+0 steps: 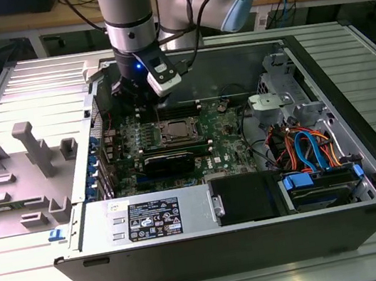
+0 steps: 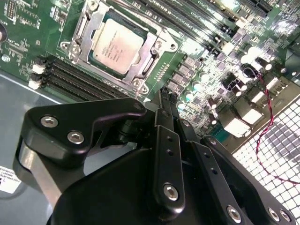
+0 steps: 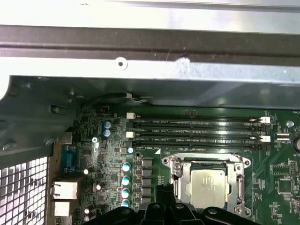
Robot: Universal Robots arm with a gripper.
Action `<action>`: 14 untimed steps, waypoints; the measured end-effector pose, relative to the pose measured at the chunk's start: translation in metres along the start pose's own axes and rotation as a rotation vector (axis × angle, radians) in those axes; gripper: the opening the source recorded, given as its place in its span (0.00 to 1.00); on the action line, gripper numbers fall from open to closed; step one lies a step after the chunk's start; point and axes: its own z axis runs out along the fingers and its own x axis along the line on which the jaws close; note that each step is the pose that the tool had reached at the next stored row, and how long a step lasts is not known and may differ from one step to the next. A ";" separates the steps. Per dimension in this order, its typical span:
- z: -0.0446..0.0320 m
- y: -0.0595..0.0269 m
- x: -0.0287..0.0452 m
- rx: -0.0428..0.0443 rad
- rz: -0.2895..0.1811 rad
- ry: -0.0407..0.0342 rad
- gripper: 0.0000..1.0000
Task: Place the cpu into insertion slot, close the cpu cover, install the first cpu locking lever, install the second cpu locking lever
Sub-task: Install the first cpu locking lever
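Gripper point(image 2: 161, 97) fingers pressed together, pinching nothing, above the green board point(image 2: 28, 28), near the insertion slot point(image 1: 165, 135) (centre of the exterior view). The cpu point(image 2: 115, 44) sits in that slot. The cpu cover point(image 3: 206, 165) lies flat around it.

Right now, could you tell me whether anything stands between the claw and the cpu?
Nothing visible does. The cpu lies seated on the board with the cover framing it and its top bare. The claw hangs above the board just beside it, with open air between them.
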 end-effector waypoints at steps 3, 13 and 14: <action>-0.0016 0.0031 0.0000 -0.0002 -0.002 0.0002 0.11; -0.0074 0.0131 -0.0001 -0.0004 -0.010 0.0019 0.11; -0.0074 0.0140 -0.0001 -0.0004 -0.011 0.0019 0.11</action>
